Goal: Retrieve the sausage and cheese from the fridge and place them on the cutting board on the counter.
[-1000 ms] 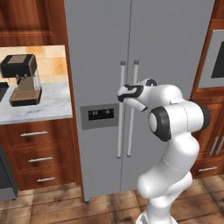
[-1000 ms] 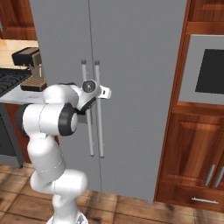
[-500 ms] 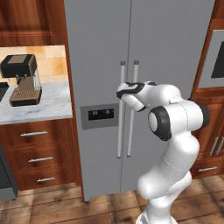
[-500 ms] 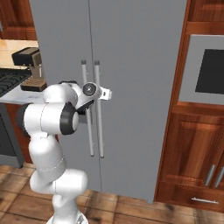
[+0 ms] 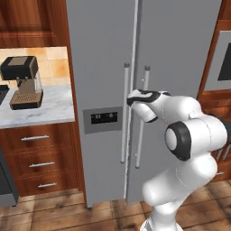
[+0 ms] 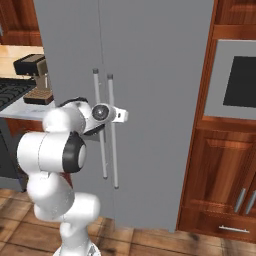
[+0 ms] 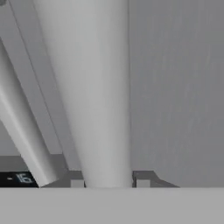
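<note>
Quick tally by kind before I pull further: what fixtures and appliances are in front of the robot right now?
Fridge: 1, right door slightly open
Fridge bar handles: 2, left, right
Coffee machine: 1, on the counter
Built-in oven: 1
Gripper: 1, shut on the right handle
Total: 6

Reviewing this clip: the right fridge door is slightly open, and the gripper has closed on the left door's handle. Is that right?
Not quite. The right fridge door is slightly open, but the gripper has closed on the right door's handle, not the left one. The hand view shows the bar between the fingertips, with the left door's handle beside it.
</note>
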Tool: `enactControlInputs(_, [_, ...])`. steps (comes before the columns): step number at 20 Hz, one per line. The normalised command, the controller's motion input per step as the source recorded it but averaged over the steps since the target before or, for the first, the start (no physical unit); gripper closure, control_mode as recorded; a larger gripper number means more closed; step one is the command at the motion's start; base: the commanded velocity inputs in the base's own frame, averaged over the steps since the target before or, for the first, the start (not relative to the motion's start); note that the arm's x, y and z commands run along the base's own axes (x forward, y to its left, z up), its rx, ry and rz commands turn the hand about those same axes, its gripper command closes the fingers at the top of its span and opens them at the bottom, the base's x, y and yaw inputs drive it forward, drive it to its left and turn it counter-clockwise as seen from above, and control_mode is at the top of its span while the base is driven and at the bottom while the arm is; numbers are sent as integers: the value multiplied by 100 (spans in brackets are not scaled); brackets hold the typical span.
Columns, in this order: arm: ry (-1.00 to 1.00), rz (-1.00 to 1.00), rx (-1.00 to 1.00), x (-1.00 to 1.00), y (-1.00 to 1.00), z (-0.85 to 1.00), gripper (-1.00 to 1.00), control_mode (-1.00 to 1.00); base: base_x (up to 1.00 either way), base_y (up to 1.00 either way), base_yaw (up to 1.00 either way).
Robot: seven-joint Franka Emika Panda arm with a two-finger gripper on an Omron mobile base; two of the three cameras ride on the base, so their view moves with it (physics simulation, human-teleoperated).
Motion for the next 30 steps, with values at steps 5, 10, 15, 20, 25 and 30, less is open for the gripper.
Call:
enactControlInputs(5, [0,0,0,-100,-68,2,100,-100,0,0,0])
enactControlInputs(10, [0,3,0,-100,-90,0,100,-100,0,0,0])
enactControlInputs(15, [0,1,0,-100,-84,7,100,-100,0,0,0])
enactControlInputs(20, [4,0,0,-81,-79,2,100,-100,0,0,0])
enactControlInputs(25, [8,1,4,-25,-53,3,-100,-100,0,0,0])
enactControlInputs(30, [13,9,2,-52,-44,20,-100,-100,0,0,0])
